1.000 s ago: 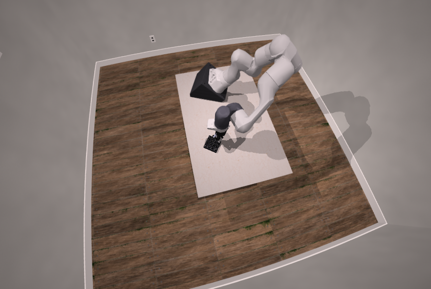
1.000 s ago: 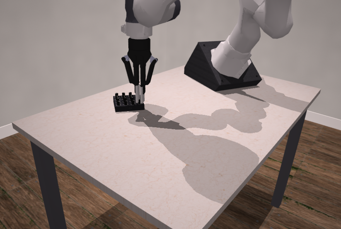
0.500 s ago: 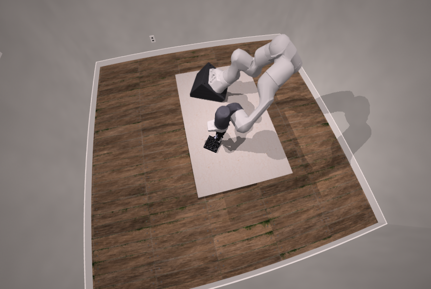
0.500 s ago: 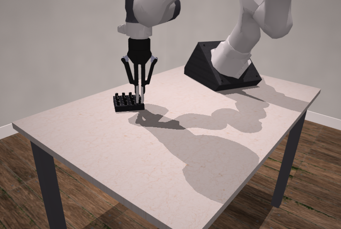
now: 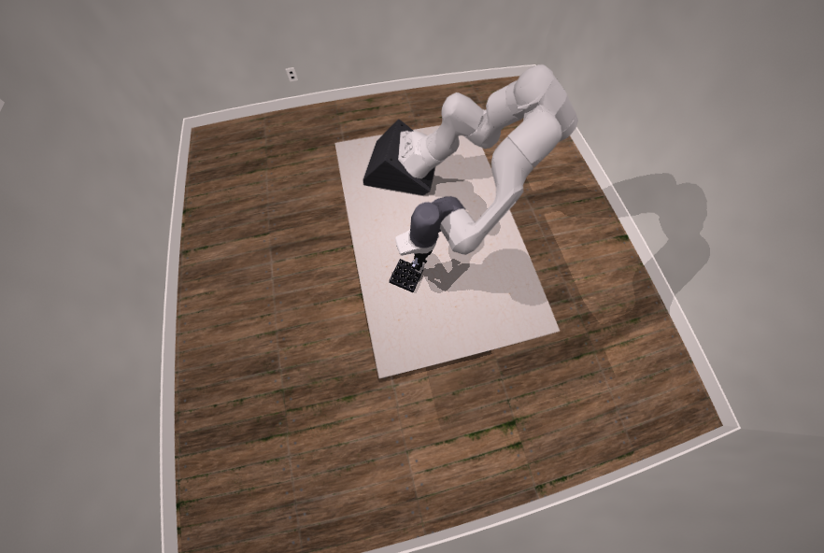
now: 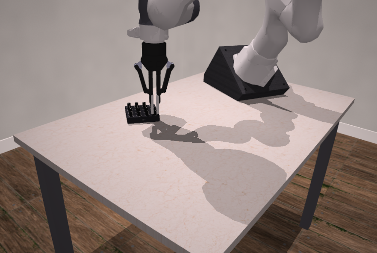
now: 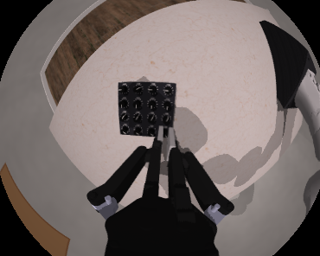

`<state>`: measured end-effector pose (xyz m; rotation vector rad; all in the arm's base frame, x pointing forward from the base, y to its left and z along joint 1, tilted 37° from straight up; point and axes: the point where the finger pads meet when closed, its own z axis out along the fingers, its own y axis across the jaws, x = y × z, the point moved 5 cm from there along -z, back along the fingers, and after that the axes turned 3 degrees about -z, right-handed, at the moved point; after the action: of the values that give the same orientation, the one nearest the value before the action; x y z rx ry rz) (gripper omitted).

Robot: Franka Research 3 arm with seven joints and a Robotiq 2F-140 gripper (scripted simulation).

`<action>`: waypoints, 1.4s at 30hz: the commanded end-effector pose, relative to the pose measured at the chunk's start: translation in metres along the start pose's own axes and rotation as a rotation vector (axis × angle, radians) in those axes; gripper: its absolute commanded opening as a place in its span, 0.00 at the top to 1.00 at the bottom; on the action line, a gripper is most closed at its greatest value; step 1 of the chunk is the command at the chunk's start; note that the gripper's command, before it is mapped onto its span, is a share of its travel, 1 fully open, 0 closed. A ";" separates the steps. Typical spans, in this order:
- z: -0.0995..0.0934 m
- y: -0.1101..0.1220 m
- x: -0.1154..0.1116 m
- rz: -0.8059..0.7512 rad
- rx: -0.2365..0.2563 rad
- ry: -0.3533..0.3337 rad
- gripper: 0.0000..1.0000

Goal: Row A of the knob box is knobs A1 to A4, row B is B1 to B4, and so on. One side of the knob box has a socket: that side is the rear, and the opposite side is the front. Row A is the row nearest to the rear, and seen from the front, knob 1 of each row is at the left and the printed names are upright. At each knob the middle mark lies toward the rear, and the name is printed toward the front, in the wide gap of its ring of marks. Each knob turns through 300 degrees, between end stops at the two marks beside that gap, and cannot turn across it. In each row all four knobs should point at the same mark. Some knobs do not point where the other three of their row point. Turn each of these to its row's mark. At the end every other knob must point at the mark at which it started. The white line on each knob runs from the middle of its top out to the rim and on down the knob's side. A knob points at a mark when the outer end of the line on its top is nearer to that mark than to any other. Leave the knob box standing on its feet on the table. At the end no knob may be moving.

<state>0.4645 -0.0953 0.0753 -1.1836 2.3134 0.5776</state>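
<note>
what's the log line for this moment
gripper: shut on corner knob | knob box: on table | corner knob's line: hidden

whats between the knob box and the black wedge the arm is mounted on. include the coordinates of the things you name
In the top view, the hand and the dark wrist section above it hang between the knob box (image 5: 405,275) (image 6: 143,119) (image 7: 147,109) and the black wedge (image 5: 384,166) (image 6: 220,73) (image 7: 284,56).

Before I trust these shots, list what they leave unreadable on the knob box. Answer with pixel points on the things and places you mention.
- Printed names on the knob box (image 5: 405,276) (image 6: 143,119) (image 7: 147,111): too small in every view.
- Corner knob beneath the claw (image 5: 415,263) (image 6: 154,113) (image 7: 166,128): wrist view, covered by its fingers.
- Knob lines: exterior view, too small.
</note>
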 end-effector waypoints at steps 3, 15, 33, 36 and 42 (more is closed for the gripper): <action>0.000 -0.001 0.000 -0.111 0.009 -0.003 0.95; 0.000 -0.001 0.000 -0.130 0.009 -0.002 0.95; 0.000 -0.001 0.000 -0.130 0.009 -0.002 0.88; 0.000 -0.001 0.000 -0.130 0.009 -0.002 0.88; 0.000 -0.001 0.000 -0.130 0.009 -0.002 0.88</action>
<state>0.4647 -0.0958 0.0751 -1.3100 2.2198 0.5278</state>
